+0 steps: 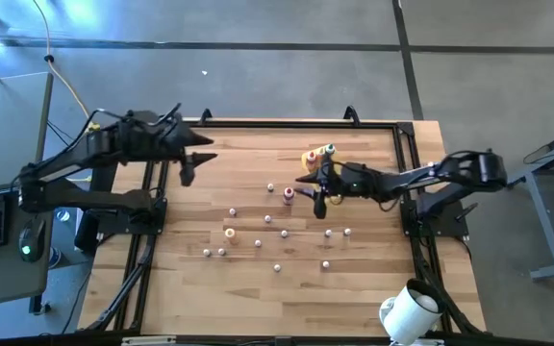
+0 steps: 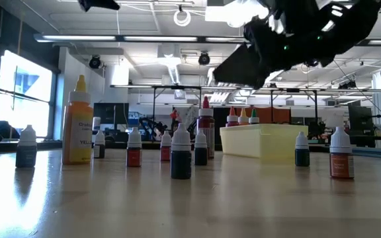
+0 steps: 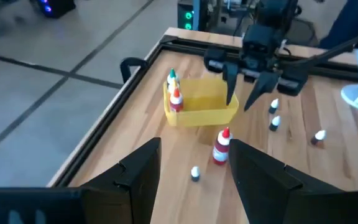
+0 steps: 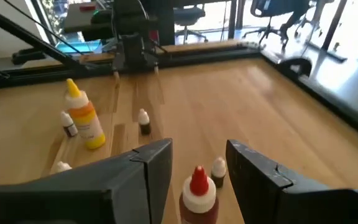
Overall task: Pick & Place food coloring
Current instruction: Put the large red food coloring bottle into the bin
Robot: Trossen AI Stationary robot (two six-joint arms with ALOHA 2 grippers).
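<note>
Jaws spread on both arms, nothing held. Three food coloring bottles (image 3: pixel 173 93) stand in the yellow tray (image 3: pixel 201 109); about a dozen are scattered on the table (image 1: pixel 373 279), so most of the job remains. The right gripper (image 1: pixel 319 197) hovers beside the tray, over a red-capped bottle (image 4: pixel 198 190). The left gripper (image 1: pixel 188 170) is moving, raised, well apart

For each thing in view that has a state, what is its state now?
Left tool: open, empty, raised above the table.
Right tool: open, empty, just over the red-capped bottle.
Red-capped bottle: upright on the table, capped, not gripped.
Yellow bottle: upright, capped, on the table.
Yellow tray: on the table, holding three upright bottles at one end.
Small bottles: scattered, upright, capped.
</note>
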